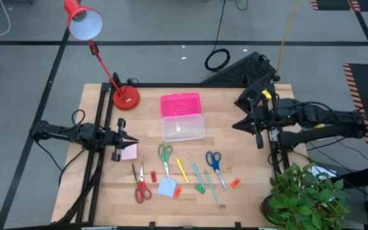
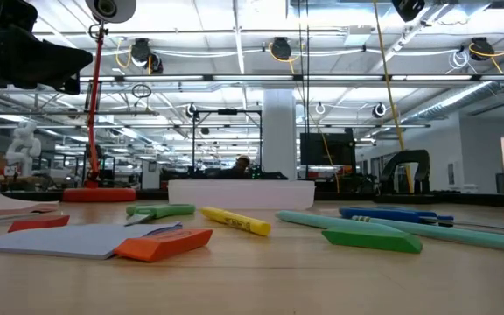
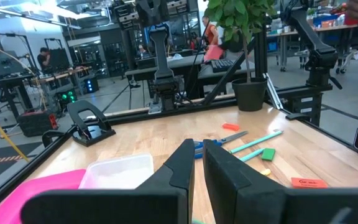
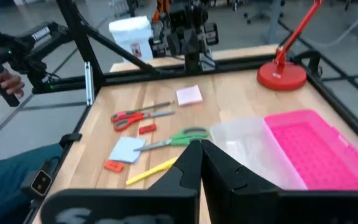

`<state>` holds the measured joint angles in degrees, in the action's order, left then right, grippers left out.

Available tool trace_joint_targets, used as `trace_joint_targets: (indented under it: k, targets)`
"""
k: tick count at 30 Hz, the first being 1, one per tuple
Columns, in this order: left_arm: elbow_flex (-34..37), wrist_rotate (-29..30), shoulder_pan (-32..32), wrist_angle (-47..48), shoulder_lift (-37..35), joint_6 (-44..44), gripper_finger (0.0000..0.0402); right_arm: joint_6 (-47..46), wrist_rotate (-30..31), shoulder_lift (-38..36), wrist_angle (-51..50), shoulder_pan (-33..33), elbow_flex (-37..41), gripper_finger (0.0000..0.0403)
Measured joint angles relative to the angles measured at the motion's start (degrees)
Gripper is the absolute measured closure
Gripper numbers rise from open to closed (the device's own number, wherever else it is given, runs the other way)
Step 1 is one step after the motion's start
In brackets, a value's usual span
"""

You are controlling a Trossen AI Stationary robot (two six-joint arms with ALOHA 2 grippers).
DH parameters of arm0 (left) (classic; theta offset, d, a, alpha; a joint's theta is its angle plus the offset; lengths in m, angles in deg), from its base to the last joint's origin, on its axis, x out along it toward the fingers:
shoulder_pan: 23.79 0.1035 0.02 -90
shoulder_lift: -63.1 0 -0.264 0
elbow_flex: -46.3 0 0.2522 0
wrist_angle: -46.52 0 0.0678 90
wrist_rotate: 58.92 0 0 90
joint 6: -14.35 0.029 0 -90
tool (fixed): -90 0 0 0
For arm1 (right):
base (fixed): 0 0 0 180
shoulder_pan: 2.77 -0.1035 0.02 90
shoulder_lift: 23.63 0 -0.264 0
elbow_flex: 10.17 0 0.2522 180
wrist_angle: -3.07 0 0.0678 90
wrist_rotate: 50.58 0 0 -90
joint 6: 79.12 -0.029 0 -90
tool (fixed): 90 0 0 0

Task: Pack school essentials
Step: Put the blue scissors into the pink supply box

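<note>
Both arms are matte black, built from slim jointed segments with black cables looped along them. The left hand (image 1: 121, 139) ends in two dark wedge-shaped fingers (image 3: 178, 168). The right hand (image 1: 248, 123) looks the same, with a yellow marking near its wrist

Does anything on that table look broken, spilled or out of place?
Nothing looks damaged. The scissors, pencils and erasers lie scattered loose below the clear box, whose pink lid sits open behind it. Both grippers wait at the sides.
</note>
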<state>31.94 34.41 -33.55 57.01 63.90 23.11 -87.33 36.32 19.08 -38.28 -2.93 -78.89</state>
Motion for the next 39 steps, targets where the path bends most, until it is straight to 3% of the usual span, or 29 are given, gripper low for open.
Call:
trace_joint_targets:
  k: [7, 12, 20, 26, 39]
  targets:
    - [0.00, 1.29, 0.00, 0.02, 0.00, -1.28, 0.0364, 1.02, 0.33, 2.54, -0.07, 0.02, -0.81, 0.0403]
    - [-0.17, 1.75, 0.00, -1.94, 0.24, -13.50, 0.0364, 1.35, 0.37, 2.77, -0.06, 0.02, -0.81, 0.0403]
    - [-5.58, 2.36, -0.80, -0.59, 7.18, -12.93, 0.0364, 2.01, 0.52, 2.77, 1.19, 0.02, -0.81, 0.0403]
    - [-16.89, 2.77, -0.98, 5.81, 17.12, -11.20, 0.0364, 2.01, 2.98, 2.77, 1.59, 0.00, -0.81, 0.0403]
    - [-49.41, 3.23, -0.98, 27.32, 39.60, -7.96, 0.0364, 1.20, 3.32, 4.36, 1.57, 0.00, -0.81, 0.0403]
